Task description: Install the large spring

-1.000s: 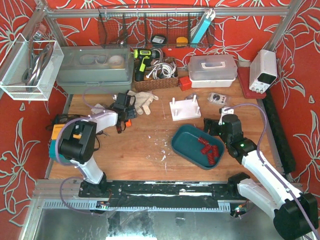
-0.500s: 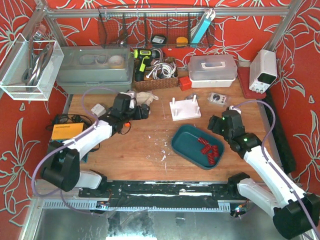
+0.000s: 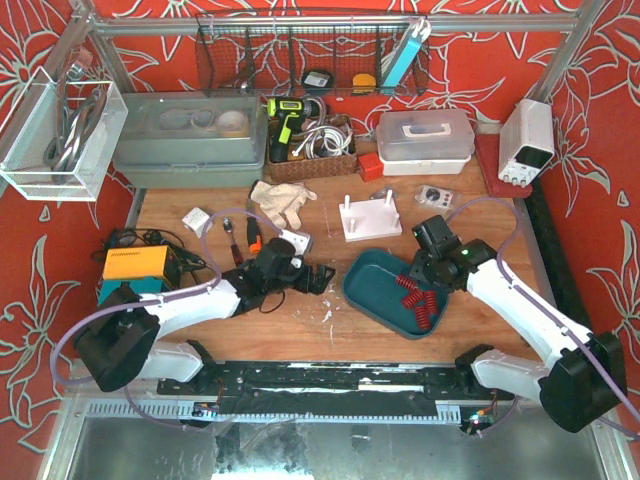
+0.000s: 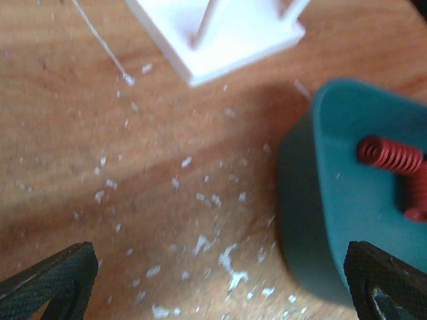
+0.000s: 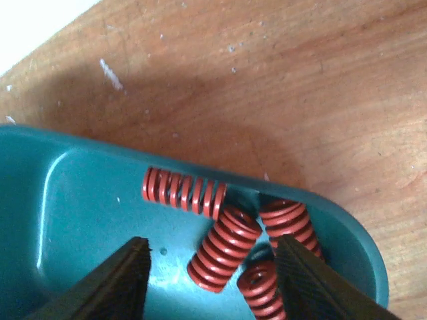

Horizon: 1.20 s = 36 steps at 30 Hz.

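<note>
Several red springs (image 5: 223, 250) lie in a teal tray (image 5: 80, 220); a thick one sits between my right fingertips, with a thinner one (image 5: 183, 192) behind it. My right gripper (image 5: 213, 283) is open just above them, holding nothing. In the top view it (image 3: 418, 272) hangs over the tray (image 3: 365, 290) and the springs (image 3: 415, 297). My left gripper (image 4: 217, 293) is open and empty, low over the wood just left of the tray (image 4: 313, 220); in the top view it is beside the tray's left end (image 3: 322, 280). The white peg fixture (image 3: 369, 217) stands behind the tray.
White flakes (image 4: 230, 257) litter the wood in front of the left gripper. A work glove (image 3: 282, 203), cables and an orange box (image 3: 135, 264) lie at the back left. Bins, a clear box (image 3: 425, 140) and a white power supply (image 3: 526, 140) line the back.
My left arm has swung from the back left across the table to the tray's left end. My right gripper has moved down over the springs in the tray.
</note>
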Each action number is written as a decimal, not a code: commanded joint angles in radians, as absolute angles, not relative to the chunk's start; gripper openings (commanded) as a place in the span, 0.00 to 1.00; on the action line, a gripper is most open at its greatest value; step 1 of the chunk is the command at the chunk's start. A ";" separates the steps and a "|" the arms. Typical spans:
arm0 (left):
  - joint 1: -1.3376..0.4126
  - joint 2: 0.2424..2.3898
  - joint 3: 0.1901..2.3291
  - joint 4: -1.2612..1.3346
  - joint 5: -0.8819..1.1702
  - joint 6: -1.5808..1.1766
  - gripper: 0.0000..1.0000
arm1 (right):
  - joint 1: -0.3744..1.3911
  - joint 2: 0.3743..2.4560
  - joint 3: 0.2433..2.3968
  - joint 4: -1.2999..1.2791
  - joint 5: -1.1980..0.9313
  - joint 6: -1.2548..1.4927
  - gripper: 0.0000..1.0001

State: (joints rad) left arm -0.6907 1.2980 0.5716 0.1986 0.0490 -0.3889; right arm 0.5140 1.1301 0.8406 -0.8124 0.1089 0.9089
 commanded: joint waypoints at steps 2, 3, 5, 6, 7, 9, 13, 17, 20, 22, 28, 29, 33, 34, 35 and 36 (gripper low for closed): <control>-0.715 1.263 0.497 0.286 -0.053 -0.302 1.00 | 0.578 1.085 0.842 -0.913 0.148 1.044 0.48; -0.715 1.253 0.480 0.302 -0.074 -0.286 1.00 | 0.584 1.076 0.836 -0.918 0.159 1.056 0.47; -0.715 1.227 0.437 0.354 -0.104 -0.261 1.00 | 0.591 1.069 0.822 -0.915 0.173 1.077 0.45; -0.715 1.212 0.434 0.357 -0.120 -0.259 1.00 | 0.594 1.072 0.814 -0.910 0.167 1.084 0.43; -0.715 1.201 0.441 0.344 -0.124 -0.255 1.00 | 0.597 1.079 0.808 -0.903 0.161 1.092 0.41; -0.715 1.179 0.434 0.345 -0.133 -0.249 1.00 | 0.606 1.096 0.799 -0.892 0.146 1.111 0.40; -0.715 1.144 0.401 0.340 -0.249 -0.290 1.00 | 0.638 1.116 0.774 -0.847 0.131 1.144 0.38; -0.715 1.108 0.378 0.339 -0.310 -0.313 1.00 | 0.666 1.155 0.752 -0.806 0.109 1.169 0.39; -0.714 1.094 0.361 0.339 -0.319 -0.327 1.00 | 0.683 1.188 0.740 -0.777 0.091 1.183 0.39; -0.714 1.087 0.358 0.332 -0.321 -0.327 1.00 | 0.690 1.205 0.732 -0.761 0.089 1.194 0.39; -0.714 1.046 0.321 0.356 -0.340 -0.345 1.00 | 0.695 1.243 0.710 -0.726 0.084 1.218 0.38; -0.713 1.042 0.318 0.358 -0.342 -0.344 1.00 | 0.695 1.247 0.709 -0.731 0.091 1.223 0.38; -0.714 1.026 0.313 0.363 -0.346 -0.340 1.00 | 0.695 1.260 0.694 -0.735 0.107 1.251 0.38; -0.715 1.023 0.313 0.367 -0.344 -0.338 1.00 | 0.695 1.267 0.691 -0.731 0.106 1.257 0.39; -0.714 1.021 0.311 0.368 -0.342 -0.339 1.00 | 0.695 1.273 0.693 -0.729 0.107 1.262 0.39; -0.713 1.020 0.311 0.368 -0.342 -0.340 1.00 | 0.695 1.285 0.693 -0.726 0.106 1.262 0.39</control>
State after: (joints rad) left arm -0.7136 1.0397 0.3161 0.3294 -0.3141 -0.3340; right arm 0.6895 1.2591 0.7094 -0.7238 0.0811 1.2194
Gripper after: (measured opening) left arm 0.998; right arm 0.388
